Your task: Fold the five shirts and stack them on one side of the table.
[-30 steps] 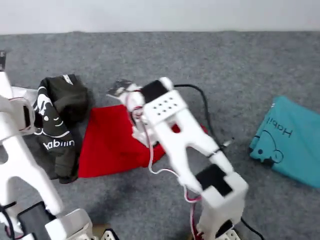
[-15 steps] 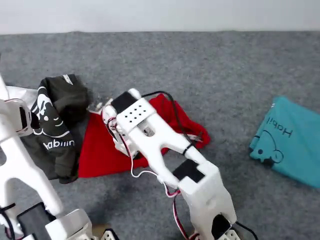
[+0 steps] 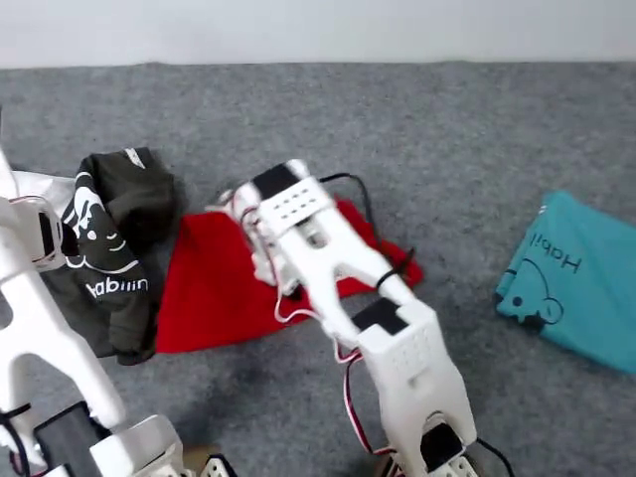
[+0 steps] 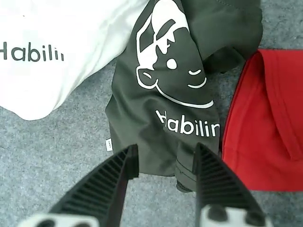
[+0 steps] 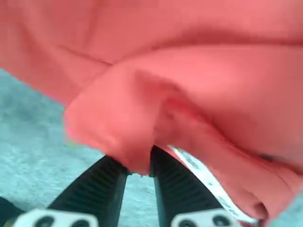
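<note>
Soft, even light is falling from overhead across the grey bench [image 3: 477, 129], and the right arm [image 3: 397, 348] over the red shirt [image 3: 209, 288] is casting only a faint, smudged shadow beside its base. The white shirt [image 4: 57, 52] is glaring brightly, while the dark shirt [image 4: 180, 71] is holding deep shade in its folds.

Right pincer [image 5: 140, 166] pinching red shirt [image 5: 199, 80] fold above grey table [image 5: 28, 127].
</note>
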Robot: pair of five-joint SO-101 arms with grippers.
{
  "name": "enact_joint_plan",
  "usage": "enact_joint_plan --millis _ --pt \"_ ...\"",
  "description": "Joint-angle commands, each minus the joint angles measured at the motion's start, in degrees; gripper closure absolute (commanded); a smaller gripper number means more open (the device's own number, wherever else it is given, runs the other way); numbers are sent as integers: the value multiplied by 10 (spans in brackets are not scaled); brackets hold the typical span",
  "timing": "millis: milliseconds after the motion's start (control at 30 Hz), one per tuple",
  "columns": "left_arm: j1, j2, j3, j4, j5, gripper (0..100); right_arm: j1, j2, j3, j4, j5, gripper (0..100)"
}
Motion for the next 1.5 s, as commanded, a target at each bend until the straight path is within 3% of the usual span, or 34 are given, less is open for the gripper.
enact_joint_plan --millis 0,233,433,533,700,833,1000,1100,1233,1467 --pt "-2 -19 -1 -14 -5 808 64 -71 -29 24 16 989" --pt "0 -19 -1 -14 -6 808 197 -133 -29 23 68 988" --pt "1 -18 -1 -15 -6 808 323 -94 -30 21 82 985" --pt "1 -18 5 -24 -6 808 349 -73 -30 23 80 931" --pt "1 -24 64 -62 -6 808 352 -107 -29 24 33 811" --pt "0 -24 69 -60 -6 808 348 -156 -2 25 32 812" --pt "1 -24 70 -68 -4 809 352 -237 139 25 29 820" --pt "1 -24 70 -71 -4 809 342 -283 220 24 -13 842" --pt "1 -24 70 -71 -5 809 304 -329 289 24 -59 844" --pt "2 -22 71 -94 -5 809 191 -373 371 21 -66 841"
